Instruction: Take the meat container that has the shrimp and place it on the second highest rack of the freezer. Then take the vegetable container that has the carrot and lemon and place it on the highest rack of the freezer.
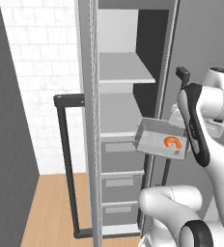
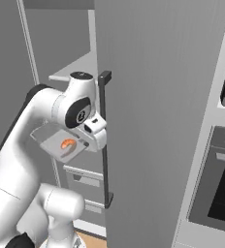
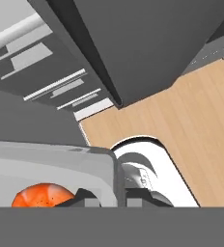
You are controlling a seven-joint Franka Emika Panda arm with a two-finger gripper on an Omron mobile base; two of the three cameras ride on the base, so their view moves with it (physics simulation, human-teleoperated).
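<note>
My gripper (image 2: 79, 139) is shut on one end of the meat container (image 1: 157, 137), a clear shallow tub with an orange shrimp (image 1: 173, 141) in it. The tub hangs slightly tilted in the open freezer's (image 1: 160, 38) doorway. It is about level with the second highest rack (image 1: 116, 135) and at that rack's front edge. The highest rack (image 1: 126, 72) lies bare above. In the hand view, the fingertips (image 3: 85, 198) clamp the tub's wall (image 3: 51, 164) beside the shrimp (image 3: 41, 195). The vegetable container is out of view.
The freezer door (image 2: 153, 97) stands swung open on the left, its black bar handle (image 2: 104, 140) away from the hand. Grey drawers (image 1: 121, 181) sit under the shelves. A black-fronted wall oven (image 2: 221, 184) stands to the right. Wooden floor (image 3: 191, 116) lies below.
</note>
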